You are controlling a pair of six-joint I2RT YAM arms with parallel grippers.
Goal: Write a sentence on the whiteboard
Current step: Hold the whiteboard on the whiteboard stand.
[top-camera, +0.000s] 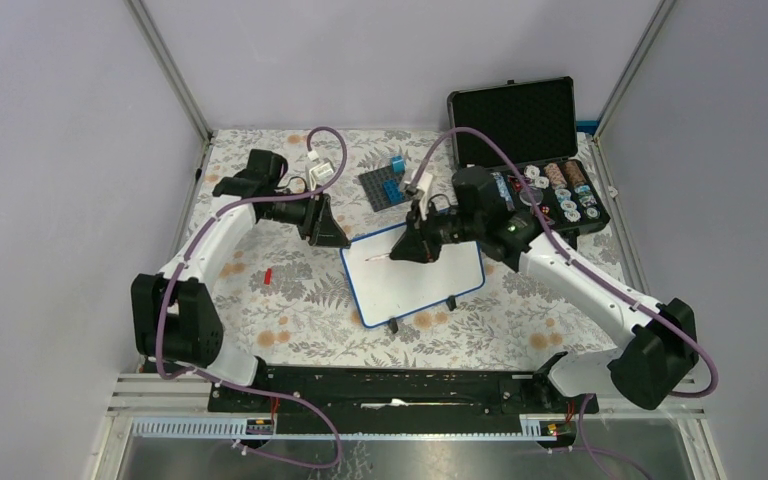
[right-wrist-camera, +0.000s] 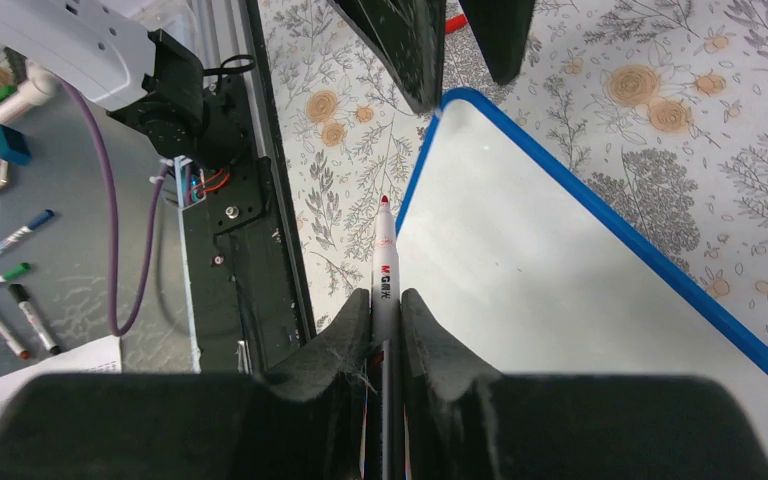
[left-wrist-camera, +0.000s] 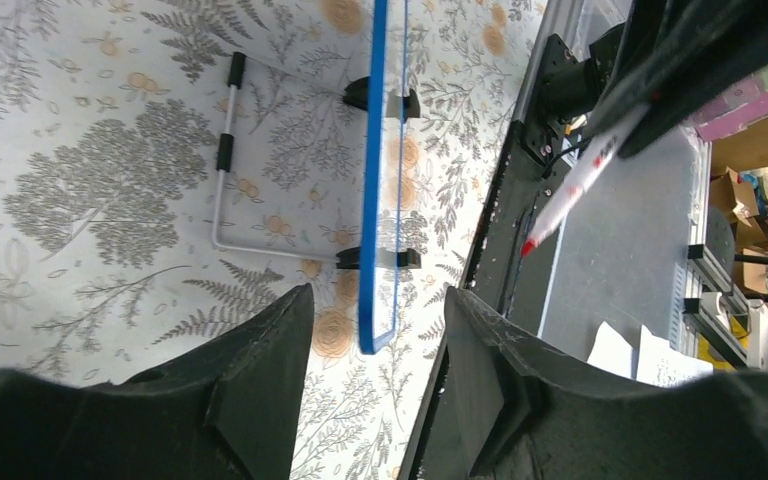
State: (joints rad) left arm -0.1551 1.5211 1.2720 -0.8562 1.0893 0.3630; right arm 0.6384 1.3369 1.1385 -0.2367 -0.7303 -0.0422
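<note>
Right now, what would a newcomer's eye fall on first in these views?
The blue-rimmed whiteboard at mid-table, with the right gripper shut on a red-tipped marker whose tip sits near the board's rim. The left gripper has its fingers open on either side of the board's corner, apparently not touching. An open black case sits back right.

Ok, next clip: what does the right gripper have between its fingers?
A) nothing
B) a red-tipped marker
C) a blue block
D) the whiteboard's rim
B. In the right wrist view, the right gripper is clamped on a white marker whose red tip points out over the edge of the whiteboard.
</note>
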